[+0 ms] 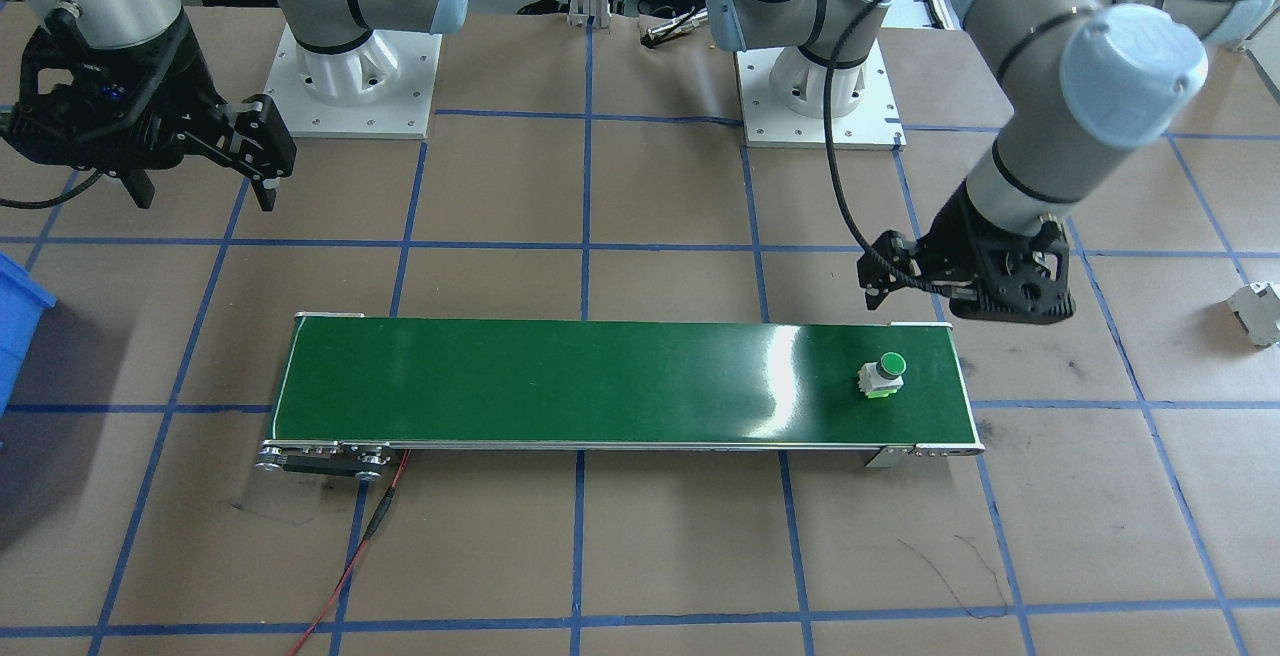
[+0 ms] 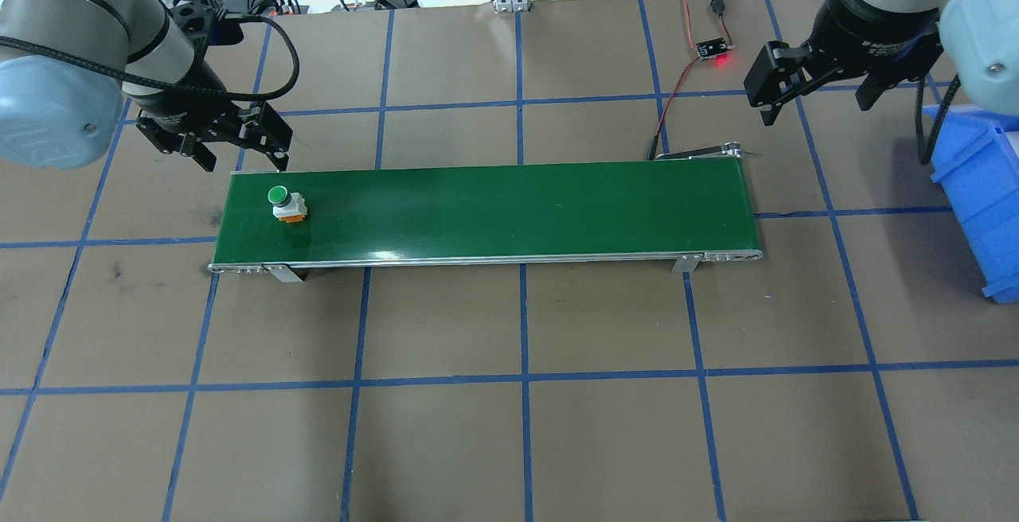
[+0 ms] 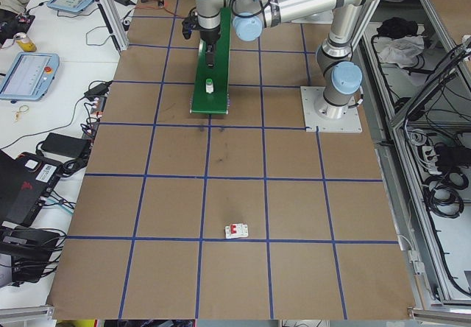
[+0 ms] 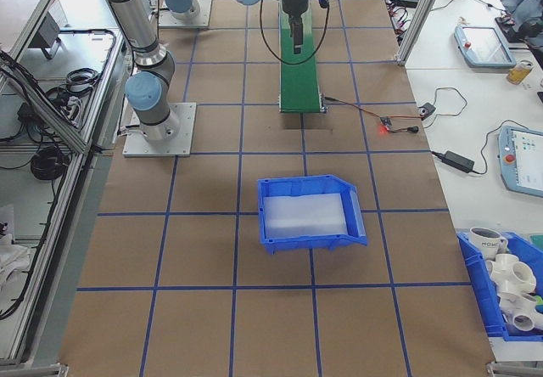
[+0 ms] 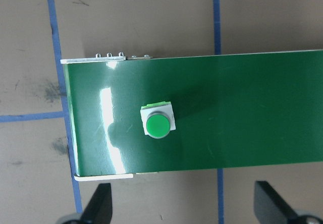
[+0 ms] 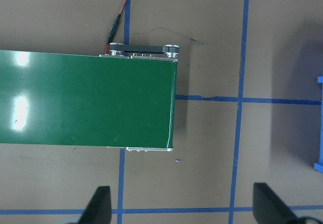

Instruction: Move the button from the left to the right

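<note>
I log: green-capped push-button with silver collar and pale blocky base (image 2: pixel 283 204), upright on long green conveyor belt (image 2: pixel 493 212), left end; left gripper (image 2: pixel 239 144) and right gripper (image 2: pixel 812 92) both spread, empty.

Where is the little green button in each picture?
Front-facing view: button near the right end of the green belt.
Overhead view: near the belt's left end.
Left side view: tiny, on the belt's near end.
Right side view: cannot tell; the arm hides that end.
Left wrist view: centre.
Right wrist view: not in it.
Shared landmark: the green belt.
</note>
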